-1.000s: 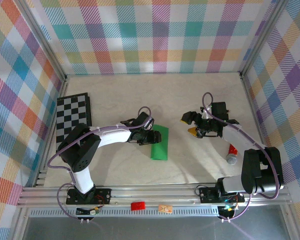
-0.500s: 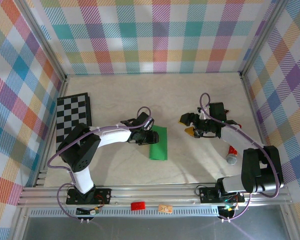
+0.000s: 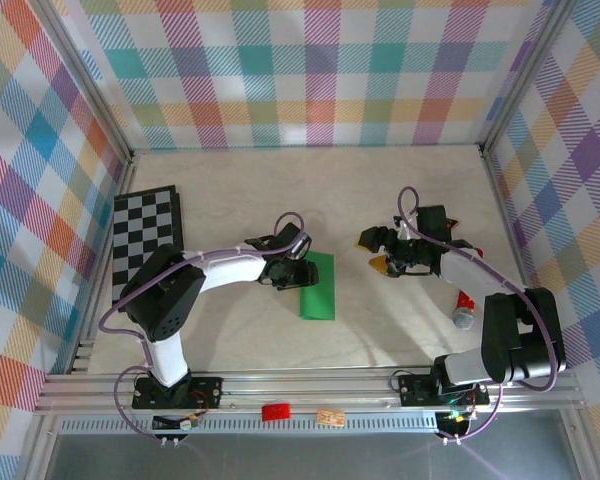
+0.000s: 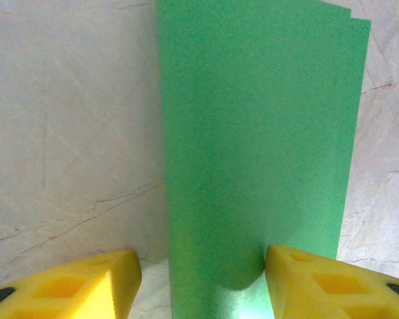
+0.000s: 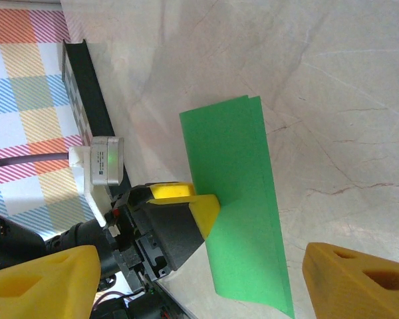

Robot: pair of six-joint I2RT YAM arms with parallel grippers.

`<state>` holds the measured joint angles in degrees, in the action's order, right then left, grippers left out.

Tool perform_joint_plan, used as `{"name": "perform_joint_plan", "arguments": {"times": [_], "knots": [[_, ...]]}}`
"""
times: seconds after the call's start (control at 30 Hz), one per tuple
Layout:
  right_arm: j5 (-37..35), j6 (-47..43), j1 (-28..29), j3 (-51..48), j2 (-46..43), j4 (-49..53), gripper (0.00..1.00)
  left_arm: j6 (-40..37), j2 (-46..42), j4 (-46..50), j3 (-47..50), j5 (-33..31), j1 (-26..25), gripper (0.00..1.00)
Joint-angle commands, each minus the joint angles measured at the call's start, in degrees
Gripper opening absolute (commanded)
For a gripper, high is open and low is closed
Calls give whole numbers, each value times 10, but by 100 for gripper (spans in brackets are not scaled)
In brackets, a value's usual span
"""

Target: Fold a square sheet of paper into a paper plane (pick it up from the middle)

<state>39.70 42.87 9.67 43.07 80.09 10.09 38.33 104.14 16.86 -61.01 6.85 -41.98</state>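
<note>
**Task item.** The square sheet of paper (image 3: 320,288) lies flat on the surface (image 3: 240,200), about at the centre and well apart from the chessboard (image 3: 146,240). It is doubled over into a narrow rectangle. At its far corner the two layers sit slightly out of register, so the halving fold appears made but not perfectly matched.

**Left end effector** (image 3: 297,272). It stands at the paper's left long edge, jaws parted and clamping nothing. In the left wrist view the yellow fingertips (image 4: 76,286) straddle the strip's left long edge. In the right wrist view one tip rests over that edge. Judgement: it is placed to pin or press the fold.

**Right end effector** (image 3: 374,251). Jaws wide apart and empty. It hovers right of the paper, clear of it and facing it. Judgement: it is waiting to take the next flap.
</note>
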Motion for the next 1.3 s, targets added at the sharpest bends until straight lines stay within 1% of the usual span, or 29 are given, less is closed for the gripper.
{"name": "perform_joint_plan", "arguments": {"times": [0.0, 0.5, 0.83, 1.03, 1.27], "knots": [[5, -1, 4, 1, 3, -3, 81, 1, 49, 47, 6, -58, 2, 57], [4, -3, 4, 4, 4, 3, 81, -25, 76, 57, -8, -61, -4, 60], [2, -1, 4, 3, 4, 4, 82, -28, 93, 57, -11, -62, -5, 63], [1, -1, 5, 1, 4, 4, 82, -47, 105, 67, -17, -65, -6, 63], [1, 0, 5, 1, 2, 5, 82, -37, 115, 64, -21, -60, -5, 63]]}}
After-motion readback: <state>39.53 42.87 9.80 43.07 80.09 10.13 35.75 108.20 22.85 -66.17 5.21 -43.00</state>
